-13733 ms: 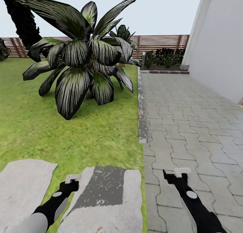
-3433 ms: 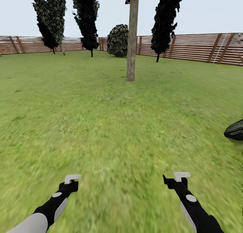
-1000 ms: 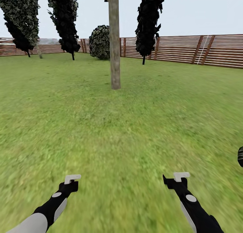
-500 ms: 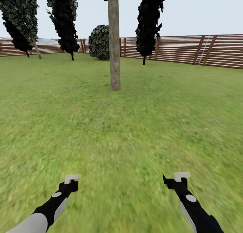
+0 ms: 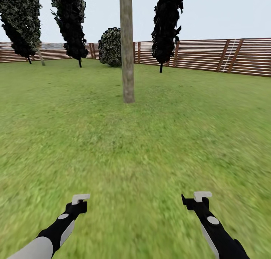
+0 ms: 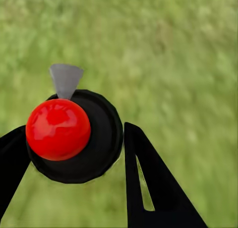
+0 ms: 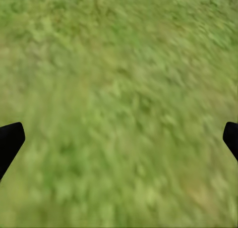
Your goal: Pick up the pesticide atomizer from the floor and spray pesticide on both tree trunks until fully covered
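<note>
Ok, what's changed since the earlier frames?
The base has rolled off the paving onto the lawn and closed on the upright tree trunk. Both arms kept their pose: left gripper clamped around the pesticide atomizer, right gripper open.

Rough, blotchy grey-beige bark on the tree trunk [image 5: 127, 56], matt all the way up. Behind it, the fence [image 5: 210, 56] reads as brown wooden slats, dull finish. The grass floor [image 5: 135, 146] looks soft and mottled green. In the left wrist view, the pesticide atomizer [image 6: 74, 136] shows matt black plastic with a glossy red spot and a grey, flat-finished nozzle.
</note>
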`<state>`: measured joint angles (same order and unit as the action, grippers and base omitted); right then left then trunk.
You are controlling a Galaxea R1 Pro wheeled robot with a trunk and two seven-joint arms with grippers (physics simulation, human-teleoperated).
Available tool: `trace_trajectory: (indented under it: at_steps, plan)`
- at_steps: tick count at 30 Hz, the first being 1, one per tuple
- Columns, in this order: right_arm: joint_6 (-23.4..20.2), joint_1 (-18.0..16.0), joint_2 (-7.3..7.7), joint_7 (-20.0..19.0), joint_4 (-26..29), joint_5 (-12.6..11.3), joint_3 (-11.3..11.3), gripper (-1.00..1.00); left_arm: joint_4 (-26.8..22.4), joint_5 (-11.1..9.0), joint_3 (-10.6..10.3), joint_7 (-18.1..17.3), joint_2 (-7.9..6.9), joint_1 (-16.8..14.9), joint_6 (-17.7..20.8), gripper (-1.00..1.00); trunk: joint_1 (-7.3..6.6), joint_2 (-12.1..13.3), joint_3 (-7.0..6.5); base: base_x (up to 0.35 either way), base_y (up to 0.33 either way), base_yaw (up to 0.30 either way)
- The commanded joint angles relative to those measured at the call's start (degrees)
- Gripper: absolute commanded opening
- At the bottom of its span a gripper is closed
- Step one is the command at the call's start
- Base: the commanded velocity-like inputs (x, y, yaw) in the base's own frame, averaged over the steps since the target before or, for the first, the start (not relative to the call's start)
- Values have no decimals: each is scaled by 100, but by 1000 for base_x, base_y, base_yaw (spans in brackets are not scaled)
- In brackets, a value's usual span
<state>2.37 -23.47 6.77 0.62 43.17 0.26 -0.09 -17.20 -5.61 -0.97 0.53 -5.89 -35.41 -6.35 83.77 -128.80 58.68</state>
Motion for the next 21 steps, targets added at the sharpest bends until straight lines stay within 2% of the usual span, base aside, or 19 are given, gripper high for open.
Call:
trace_trajectory:
  at_steps: [1, 21]
  plan:
    - [0, 0, 0, 0, -1, 0, 0, 100, 3, 0, 0, 0, 0, -1, 1, -100, 0, 0, 0, 338, 0, 0]
    - [0, 0, 0, 0, 2, 0, 0, 100, 9, -1, -9, 0, 0, 1, -16, -100, 0, 0, 0, 338, 0, 0]
